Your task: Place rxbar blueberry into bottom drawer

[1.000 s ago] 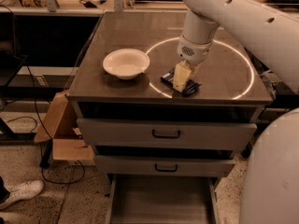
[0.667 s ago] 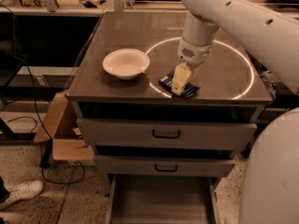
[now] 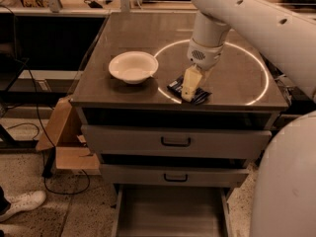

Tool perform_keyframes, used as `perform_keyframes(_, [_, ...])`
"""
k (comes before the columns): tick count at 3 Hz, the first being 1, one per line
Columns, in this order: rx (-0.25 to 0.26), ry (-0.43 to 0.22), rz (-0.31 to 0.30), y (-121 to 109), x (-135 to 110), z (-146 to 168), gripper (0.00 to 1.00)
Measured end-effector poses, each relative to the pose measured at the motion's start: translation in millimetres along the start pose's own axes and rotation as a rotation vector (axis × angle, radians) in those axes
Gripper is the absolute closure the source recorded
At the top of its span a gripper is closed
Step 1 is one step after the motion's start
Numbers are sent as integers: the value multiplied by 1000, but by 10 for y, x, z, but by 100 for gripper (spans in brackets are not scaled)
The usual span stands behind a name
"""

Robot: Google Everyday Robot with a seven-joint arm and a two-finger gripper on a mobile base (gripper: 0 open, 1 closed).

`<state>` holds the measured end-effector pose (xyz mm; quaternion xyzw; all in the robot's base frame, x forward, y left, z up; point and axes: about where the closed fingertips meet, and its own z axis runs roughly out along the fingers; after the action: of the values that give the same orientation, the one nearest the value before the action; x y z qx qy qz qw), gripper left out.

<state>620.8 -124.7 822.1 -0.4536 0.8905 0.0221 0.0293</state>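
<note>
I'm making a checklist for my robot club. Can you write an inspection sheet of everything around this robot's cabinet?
Surface: dark cabinet top, with a bright ring of light on it.
Job's things: rxbar blueberry lies flat near the top's front edge; bottom drawer is pulled open.
Clutter: white bowl sits left of the bar, apart from it.
Grippers: gripper is down at the bar, pointing downward.
Cables: dark cables lie on the floor at left.
Surroundings: upper drawers are shut; cardboard box stands beside the cabinet; white shoe is at bottom left.
</note>
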Motion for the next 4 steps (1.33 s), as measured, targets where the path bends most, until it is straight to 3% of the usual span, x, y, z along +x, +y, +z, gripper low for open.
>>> perform_keyframes(1, [0,0,0,1,-2,-22,100])
perform_keyframes(2, [26,-59,-9,31,93,-327,100])
perform_keyframes(4, [34,-188,-35,266,558,-756,100])
